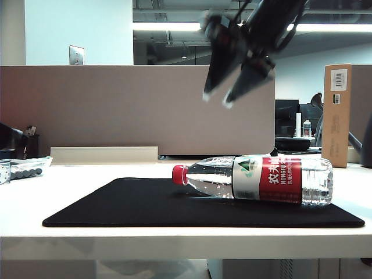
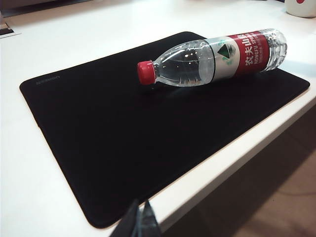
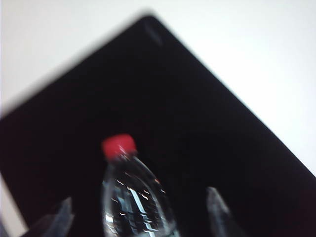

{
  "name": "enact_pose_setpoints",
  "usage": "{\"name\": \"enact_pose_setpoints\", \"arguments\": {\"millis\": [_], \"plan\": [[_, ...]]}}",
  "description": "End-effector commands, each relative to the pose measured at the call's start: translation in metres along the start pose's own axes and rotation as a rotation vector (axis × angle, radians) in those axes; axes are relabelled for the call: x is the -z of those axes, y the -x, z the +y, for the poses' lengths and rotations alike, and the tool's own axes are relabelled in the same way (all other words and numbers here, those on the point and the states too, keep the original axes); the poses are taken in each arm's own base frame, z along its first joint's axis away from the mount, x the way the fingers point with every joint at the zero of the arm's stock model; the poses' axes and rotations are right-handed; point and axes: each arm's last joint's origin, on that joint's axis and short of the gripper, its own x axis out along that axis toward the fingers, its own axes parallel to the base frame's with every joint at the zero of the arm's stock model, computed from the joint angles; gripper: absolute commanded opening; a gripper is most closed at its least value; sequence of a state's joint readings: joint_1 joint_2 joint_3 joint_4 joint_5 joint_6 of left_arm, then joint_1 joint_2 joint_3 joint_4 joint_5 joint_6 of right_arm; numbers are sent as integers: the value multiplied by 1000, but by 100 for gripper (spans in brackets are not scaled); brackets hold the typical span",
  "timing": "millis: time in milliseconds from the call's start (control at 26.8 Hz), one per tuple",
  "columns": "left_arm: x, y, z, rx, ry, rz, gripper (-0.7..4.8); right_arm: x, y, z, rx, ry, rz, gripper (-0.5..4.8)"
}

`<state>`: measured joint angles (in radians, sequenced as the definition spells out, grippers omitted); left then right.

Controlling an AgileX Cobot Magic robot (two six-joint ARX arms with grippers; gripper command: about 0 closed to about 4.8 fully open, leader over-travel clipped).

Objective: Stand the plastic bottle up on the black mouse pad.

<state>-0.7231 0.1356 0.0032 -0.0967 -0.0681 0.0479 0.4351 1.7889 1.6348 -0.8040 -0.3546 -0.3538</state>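
Two hands were mine, and only one was at work. My right hand (image 1: 220, 100) hung in the air above the plastic bottle (image 1: 256, 180), well clear of it, its fingers spread wide and grasping nothing; from its own wrist camera I saw a fingertip on either side of the bottle's shoulder, with the red cap (image 3: 119, 145) beyond them. My left hand (image 2: 138, 222) sat low off the near edge of the table (image 2: 98, 19), only its dark tip in view, and it was clenched on nothing.

That bottle lay on its side on the black mouse pad (image 1: 145, 203), toward the pad's right end, cap pointing left in the exterior view. It had yet to be stood up, so I judged this the approach before the grasp. My next move called for lowering the spread fingers around the bottle's body, clenching firmly enough that the ribbed plastic would not slip, then tipping it base-down onto the pad.
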Motion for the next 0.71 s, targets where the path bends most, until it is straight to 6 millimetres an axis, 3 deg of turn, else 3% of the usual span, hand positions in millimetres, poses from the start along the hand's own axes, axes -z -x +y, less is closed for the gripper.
{"name": "enact_pose_setpoints", "arguments": {"millis": [37, 708], "plan": [[-2, 0, 0, 1, 4, -9, -4, 1, -25, 6, 9, 150, 188, 479], [-2, 0, 0, 1, 4, -9, -4, 22, -106, 13, -21, 292, 430, 479]]}}
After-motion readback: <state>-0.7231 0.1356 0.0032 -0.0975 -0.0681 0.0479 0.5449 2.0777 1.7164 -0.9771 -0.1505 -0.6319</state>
